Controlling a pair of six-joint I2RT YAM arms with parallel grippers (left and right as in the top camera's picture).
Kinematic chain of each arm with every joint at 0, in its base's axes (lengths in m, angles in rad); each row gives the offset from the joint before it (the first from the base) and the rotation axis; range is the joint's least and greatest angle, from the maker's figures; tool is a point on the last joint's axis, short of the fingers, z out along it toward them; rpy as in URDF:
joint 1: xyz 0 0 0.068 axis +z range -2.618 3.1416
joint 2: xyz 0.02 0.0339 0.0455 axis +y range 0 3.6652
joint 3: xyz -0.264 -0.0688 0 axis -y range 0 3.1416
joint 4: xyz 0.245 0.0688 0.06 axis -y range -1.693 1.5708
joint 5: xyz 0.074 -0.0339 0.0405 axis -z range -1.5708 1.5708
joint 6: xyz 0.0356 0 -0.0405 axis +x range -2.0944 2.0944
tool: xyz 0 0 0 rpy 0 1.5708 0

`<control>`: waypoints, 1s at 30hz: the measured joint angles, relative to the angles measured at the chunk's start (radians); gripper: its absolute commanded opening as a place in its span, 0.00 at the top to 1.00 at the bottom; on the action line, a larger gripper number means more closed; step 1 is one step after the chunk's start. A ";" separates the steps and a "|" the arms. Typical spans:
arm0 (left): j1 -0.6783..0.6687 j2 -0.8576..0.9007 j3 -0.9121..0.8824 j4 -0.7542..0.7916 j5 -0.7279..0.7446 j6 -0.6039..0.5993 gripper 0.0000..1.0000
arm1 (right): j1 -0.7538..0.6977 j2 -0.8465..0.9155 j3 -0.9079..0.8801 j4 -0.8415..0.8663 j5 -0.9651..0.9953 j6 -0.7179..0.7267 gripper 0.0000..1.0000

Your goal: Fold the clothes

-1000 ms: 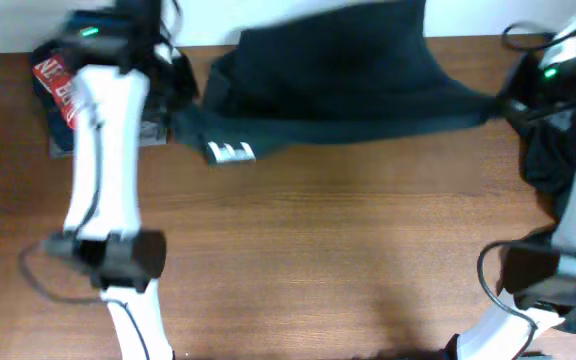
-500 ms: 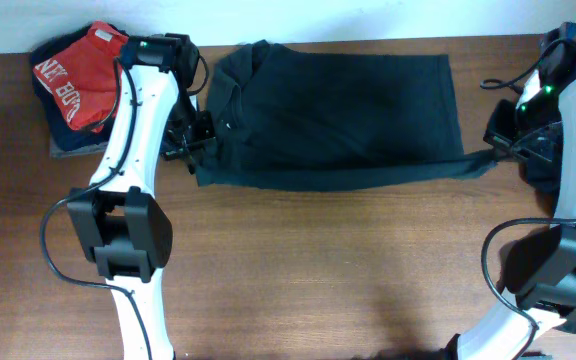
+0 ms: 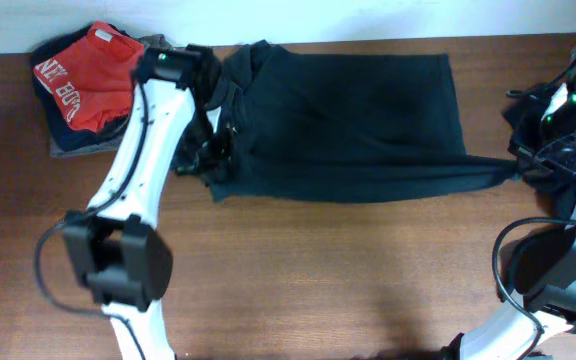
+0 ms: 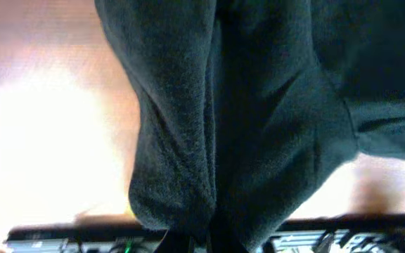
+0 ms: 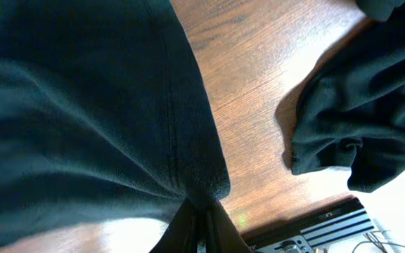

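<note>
Left gripper (image 3: 208,161) jaws clamped tight on one end of the dark garment (image 3: 348,115). Right gripper (image 3: 524,166) pinches the opposite end. Cloth spans between both jaws.

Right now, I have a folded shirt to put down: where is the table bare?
Free: the front of the table, between the dark garment, the left arm and the right arm. Crowded: the back, spanned by that garment, with a red-and-navy stack at back left and a dark pile at the right edge.
</note>
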 measured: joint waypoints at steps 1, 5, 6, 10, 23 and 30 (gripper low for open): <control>0.002 -0.030 -0.035 0.001 -0.006 0.000 0.99 | 0.000 0.000 -0.008 0.000 0.000 0.000 0.95; 0.006 -0.119 -0.154 -0.001 -0.022 -0.007 0.99 | 0.000 0.000 -0.027 -0.001 0.000 0.000 0.96; 0.006 -0.129 -0.174 -0.001 -0.026 -0.008 0.99 | 0.000 0.000 -0.030 -0.001 0.000 -0.001 0.96; 0.006 -0.140 -0.259 0.001 -0.034 -0.011 0.99 | 0.000 0.000 -0.031 -0.001 0.000 -0.001 0.96; 0.006 -0.140 -0.385 0.033 -0.041 -0.011 0.99 | -0.002 -0.217 -0.233 -0.001 0.085 0.038 0.96; 0.006 -0.140 -0.386 0.050 -0.042 -0.015 0.91 | -0.002 -0.422 -0.364 0.029 0.106 0.066 0.95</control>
